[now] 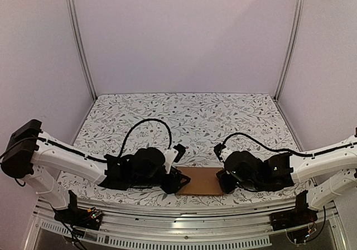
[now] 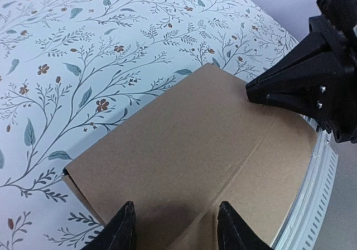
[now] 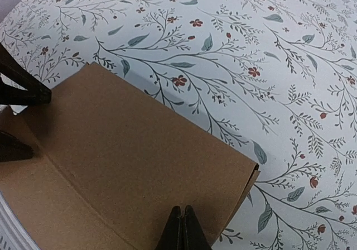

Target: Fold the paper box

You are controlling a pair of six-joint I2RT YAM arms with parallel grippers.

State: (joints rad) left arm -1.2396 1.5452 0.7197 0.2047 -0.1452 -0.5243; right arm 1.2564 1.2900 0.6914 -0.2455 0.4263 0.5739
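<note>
Top external view, and the paper box [image 1: 202, 181] lies flat on the flowered worktop [image 1: 189, 116], a plain brown sheet. The metal rail [image 1: 184, 212] runs just beside the box's near side. Both arms are reaching in low, one at each end of the box. The left pincer [image 1: 178, 181] sits at its left end and the right pincer [image 1: 222, 178] at its right end, so the box is squarely between them.

Over to the left wrist: the two black fingers [image 2: 124, 230] stand apart above the box's end, with cardboard showing in the gap and nothing clamped between them. A crease runs along the box away from that gap, and a short fold edge shows close to the right-hand finger. At the far end of the box the right pincer's pointed black tip meets the cardboard's edge.

Right wrist now: its fingers [image 3: 183, 233] are pressed together with no gap, and their tip is over the box just inside its end. Whether they bear down on the cardboard cannot be told. At the corner beside them the box's edge shows a second layer underneath. At the opposite end the left pincer's separated fingers are on the box's edge.
</note>
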